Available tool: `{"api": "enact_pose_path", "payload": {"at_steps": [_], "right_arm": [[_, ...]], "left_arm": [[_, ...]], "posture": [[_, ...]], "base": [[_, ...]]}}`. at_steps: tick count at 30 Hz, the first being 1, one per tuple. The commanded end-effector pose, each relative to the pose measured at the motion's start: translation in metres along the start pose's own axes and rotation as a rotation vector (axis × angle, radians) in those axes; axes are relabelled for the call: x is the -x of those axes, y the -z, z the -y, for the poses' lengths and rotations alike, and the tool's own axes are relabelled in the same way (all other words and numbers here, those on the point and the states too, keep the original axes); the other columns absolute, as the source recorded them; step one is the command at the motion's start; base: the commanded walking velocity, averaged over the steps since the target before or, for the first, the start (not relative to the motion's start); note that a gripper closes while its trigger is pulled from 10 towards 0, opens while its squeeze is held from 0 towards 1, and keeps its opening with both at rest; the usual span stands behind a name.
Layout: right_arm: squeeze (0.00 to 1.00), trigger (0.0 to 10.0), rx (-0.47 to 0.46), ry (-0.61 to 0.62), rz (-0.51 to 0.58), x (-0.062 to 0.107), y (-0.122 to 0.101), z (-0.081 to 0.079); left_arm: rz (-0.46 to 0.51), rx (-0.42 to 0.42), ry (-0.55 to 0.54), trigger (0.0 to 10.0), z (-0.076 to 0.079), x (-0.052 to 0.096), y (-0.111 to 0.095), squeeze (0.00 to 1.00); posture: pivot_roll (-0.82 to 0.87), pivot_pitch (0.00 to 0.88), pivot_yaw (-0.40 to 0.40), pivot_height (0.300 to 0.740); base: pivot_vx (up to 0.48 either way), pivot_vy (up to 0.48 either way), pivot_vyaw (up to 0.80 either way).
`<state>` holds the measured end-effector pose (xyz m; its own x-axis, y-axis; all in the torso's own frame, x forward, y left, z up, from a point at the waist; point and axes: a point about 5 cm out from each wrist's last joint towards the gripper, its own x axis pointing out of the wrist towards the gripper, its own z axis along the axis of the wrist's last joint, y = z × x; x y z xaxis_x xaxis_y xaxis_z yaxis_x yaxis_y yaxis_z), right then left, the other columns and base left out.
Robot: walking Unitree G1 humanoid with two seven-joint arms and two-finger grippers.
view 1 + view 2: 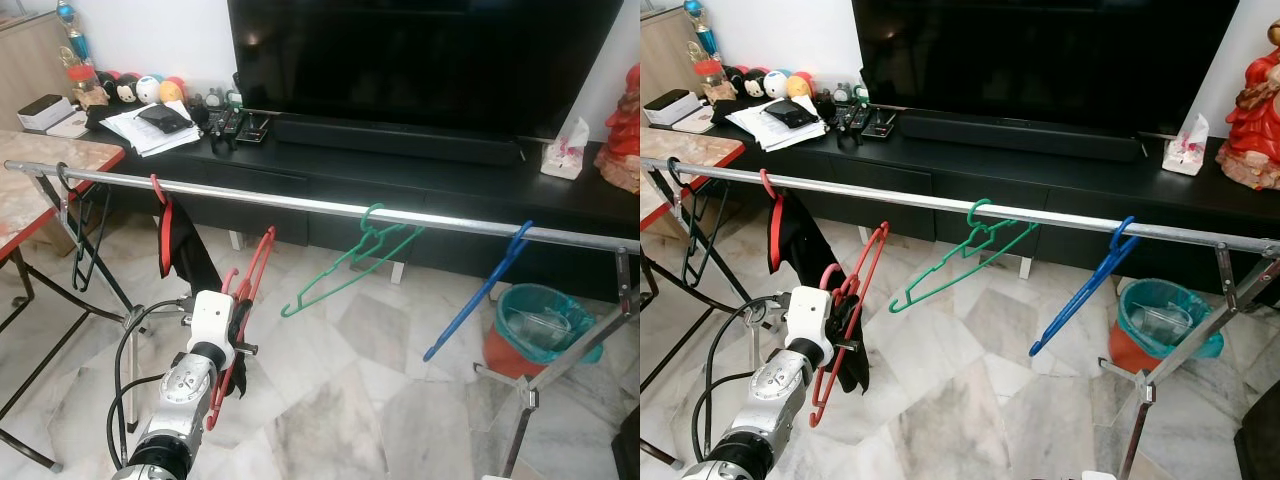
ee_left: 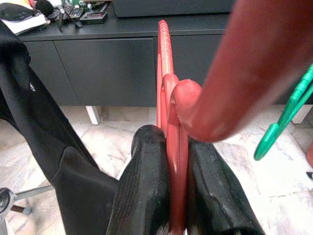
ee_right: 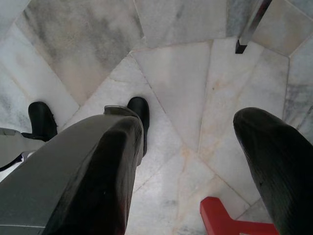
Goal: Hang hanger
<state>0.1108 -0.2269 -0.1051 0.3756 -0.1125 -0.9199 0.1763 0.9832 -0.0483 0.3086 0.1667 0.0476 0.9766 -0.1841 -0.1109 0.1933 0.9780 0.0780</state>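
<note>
**Red hanger held below the rail**

Red plastic fills the grip of the left gripper (image 2: 168, 196): its two black fingers (image 2: 142, 186) are closed tight on the red hanger (image 1: 245, 300), which the silver left arm (image 1: 185, 385) holds up below the metal rail (image 1: 330, 207), its top end close under the rail but not hooked on.

From the head views, the rail runs across the room in front of a black TV cabinet (image 1: 400, 175). On it hang a black wire hanger (image 1: 85, 240) at the far left, a red hanger carrying a black garment (image 1: 180, 245), a green hanger (image 1: 350, 262) and a blue hanger (image 1: 480, 290). A teal-lined bin (image 1: 545, 325) sits on the marble floor (image 1: 350, 400) at the right.

The left wrist view adds the contact itself: both pads pressed flat against the hanger's stem, the black garment just beside them, and the green hanger's tip near.

The right wrist view looks down at the marble floor; the right gripper (image 3: 195, 161) has its fingers spread wide, holding nothing.

No readable writing or brand marks can be made out.
</note>
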Motion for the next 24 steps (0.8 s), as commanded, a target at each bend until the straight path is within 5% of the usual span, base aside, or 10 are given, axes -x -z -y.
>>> {"api": "enact_pose_path", "payload": {"at_steps": [1,19,24], "right_arm": [[0.00,10.0,-0.016,0.002,0.000,0.0000,0.0007,-0.0005],[0.00,10.0,-0.027,0.004,-0.002,-0.0002,0.0003,-0.0012],[0.00,10.0,-0.018,0.003,-0.003,-0.0002,0.0003,-0.0014]], "left_arm": [[0.026,-0.005,-0.011,10.0,-0.0037,-0.0028,-0.0079,0.00],[0.031,-0.019,-0.013,10.0,-0.0076,-0.0022,-0.0097,0.00],[0.032,-0.021,-0.009,10.0,-0.0075,-0.0022,-0.0100,0.00]], "posture": [[0.05,0.000,0.016,0.740],[0.05,0.000,0.019,0.740],[0.05,0.000,0.020,0.740]], "base": [[0.000,0.000,0.00],[0.215,0.000,0.00],[0.300,0.000,-0.73]]}}
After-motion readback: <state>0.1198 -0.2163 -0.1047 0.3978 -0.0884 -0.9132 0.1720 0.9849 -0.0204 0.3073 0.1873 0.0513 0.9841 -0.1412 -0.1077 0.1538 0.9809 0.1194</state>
